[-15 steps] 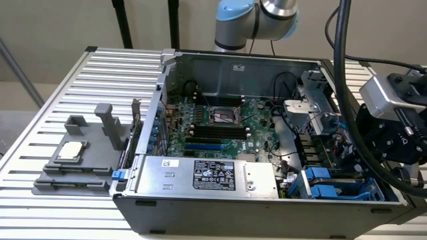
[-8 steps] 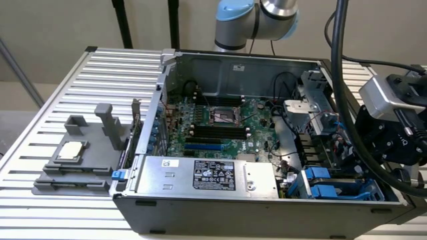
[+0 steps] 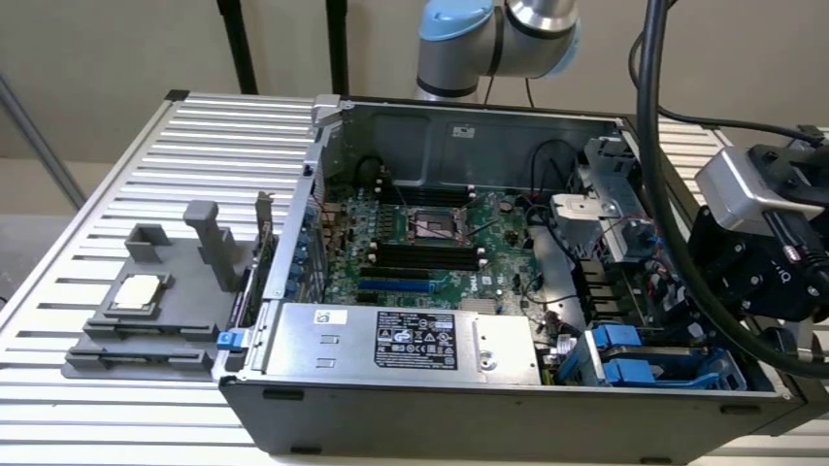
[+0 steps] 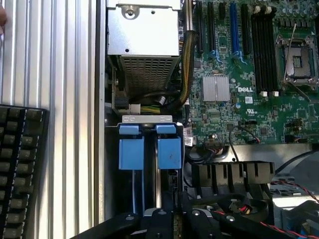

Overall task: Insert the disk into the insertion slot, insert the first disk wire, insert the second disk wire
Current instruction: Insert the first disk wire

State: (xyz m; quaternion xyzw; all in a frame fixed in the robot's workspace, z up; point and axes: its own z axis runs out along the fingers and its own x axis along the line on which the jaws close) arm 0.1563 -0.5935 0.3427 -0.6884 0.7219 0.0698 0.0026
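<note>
Apparently early: the pincer [image 4: 169,224] hovers just above the insertion slot [image 3: 638,357], at the five o'clock corner of the computer case [image 3: 518,413] on the counter [image 3: 104,417]. Whether it grips anything, or whether the disk is seated, cannot be told; both wires seem left.

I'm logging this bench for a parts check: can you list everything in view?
case: one, dark grey, open, on table
table: one, silver slatted, under everything
motherboard: one, green, in case
silver box: one, black label, case's near edge
slot: one, blue tabs, case corner, exterior view's right
fixture: one, grey, on table, exterior view's left
chip: one, pale, on fixture
keyboard: one, black, on table beside case
arm: one, silver, blue cap, behind case
gripper: one, black, near slot
</note>
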